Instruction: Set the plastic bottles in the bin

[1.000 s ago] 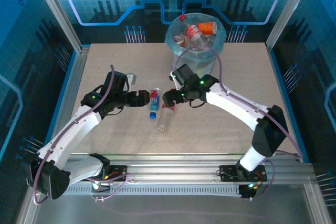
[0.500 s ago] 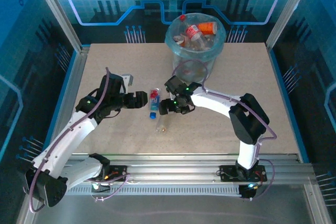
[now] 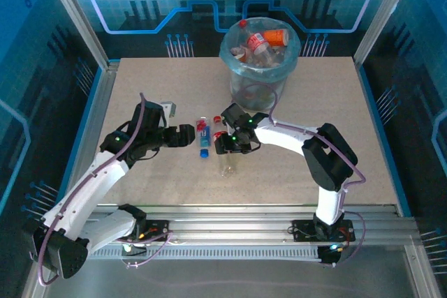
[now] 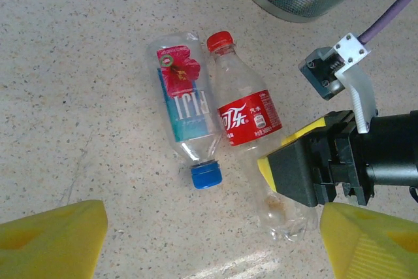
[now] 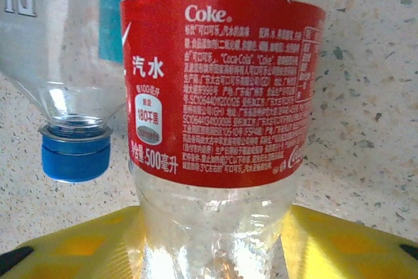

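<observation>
Your table carries the bin at its far edge, with bottles inside. Your right claw is closing around the lying red-label bottle, below its label. Your left claw gapes, released, near the blue-cap bottle, which lies just beside the red one.

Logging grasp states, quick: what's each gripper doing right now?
Left gripper: open, holding nothing.
Right gripper: closing on the red-label Coke bottle.
</observation>
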Robot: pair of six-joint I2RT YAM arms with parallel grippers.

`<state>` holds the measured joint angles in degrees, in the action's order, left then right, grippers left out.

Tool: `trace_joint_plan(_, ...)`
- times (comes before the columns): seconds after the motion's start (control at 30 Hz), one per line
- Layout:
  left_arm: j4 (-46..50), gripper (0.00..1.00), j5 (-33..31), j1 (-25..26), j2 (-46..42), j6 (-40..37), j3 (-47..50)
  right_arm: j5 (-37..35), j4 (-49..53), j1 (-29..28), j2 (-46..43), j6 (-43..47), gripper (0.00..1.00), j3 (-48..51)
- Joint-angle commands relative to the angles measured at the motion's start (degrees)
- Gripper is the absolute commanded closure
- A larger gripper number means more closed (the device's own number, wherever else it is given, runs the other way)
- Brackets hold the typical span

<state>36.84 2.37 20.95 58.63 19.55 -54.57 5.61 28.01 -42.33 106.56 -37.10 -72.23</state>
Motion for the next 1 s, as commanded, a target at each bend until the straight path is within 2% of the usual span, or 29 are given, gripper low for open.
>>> trace_joint_plan(0.0, -0.1, 0.14, -0.7, -0.5, -0.9, 0.3, -0.5, -1.3, 2.3, 0.3, -2.1, 1.3, 0.47, 0.0)
trace_joint_plan(0.17, -0.3, 0.14, -0.4, -0.5, -0.7, 0.4, -1.7, -3.2, 4.6, 0.3, -6.3, 4.5, 0.48, -0.4)
trace_joint_plan(0.4, 0.3, 0.14, -1.4, -0.5, -0.7, 0.0, -4.1, -7.7, 9.2, -0.4, -15.2, 13.4, 0.49, -2.8)
trace_joint_plan(0.7, -3.2, 0.14, 0.0, -0.5, -0.5, 2.3, -6.9, -14.9, 11.6, 0.5, -25.6, 25.8, 0.51, -10.9)
trace_joint_plan(0.97, -8.1, 0.15, 3.4, -0.4, 3.8, 6.5, -11.8, -17.4, 7.1, 6.4, -24.5, 33.3, 0.53, -22.3)
